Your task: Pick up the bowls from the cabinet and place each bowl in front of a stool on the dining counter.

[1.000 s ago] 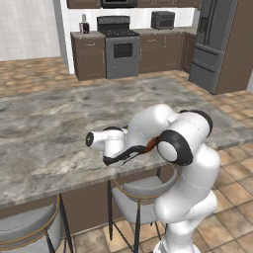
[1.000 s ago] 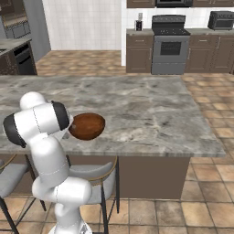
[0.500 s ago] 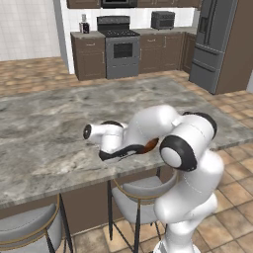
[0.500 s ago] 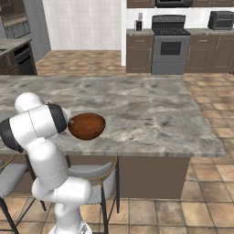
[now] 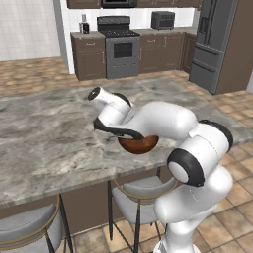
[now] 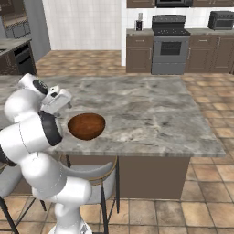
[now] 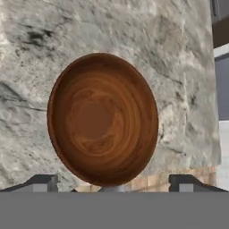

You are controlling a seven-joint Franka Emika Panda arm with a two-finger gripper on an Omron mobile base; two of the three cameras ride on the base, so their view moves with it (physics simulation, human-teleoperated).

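My gripper (image 7: 112, 182), jaws spread wide and holding nothing, hangs over the reddish-brown bowl (image 7: 103, 118), upright at the dining counter's (image 6: 151, 114) near edge, above a stool (image 6: 98, 183).

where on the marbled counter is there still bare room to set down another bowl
The long grey-beige marbled dining counter is bare across its whole stretch between the glossy reddish-brown bowl and its far end toward the stove side, and also behind the bowl. It is crowded only at the near edge above the grey-cushioned stool, where the bowl sits under the white arm's gripper.
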